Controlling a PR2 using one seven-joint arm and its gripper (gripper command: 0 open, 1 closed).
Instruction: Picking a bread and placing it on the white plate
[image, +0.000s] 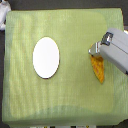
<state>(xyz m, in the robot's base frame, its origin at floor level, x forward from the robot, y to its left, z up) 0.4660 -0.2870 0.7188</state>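
Gripper (95, 54) over the far end of the bread (98, 69), jaw state impossible to tell

Best lowered squarely across the loaf's narrow width, clamped mid-body rather than at the pointed tip, then lifted straight up before any sideways travel. Bread lying on the green cloth (70, 100) toward the exterior view's right, well apart from the white plate (46, 57). Open cloth between the two, nothing in the way; cloth edge near on the right, so better carried inward, toward the plate's middle
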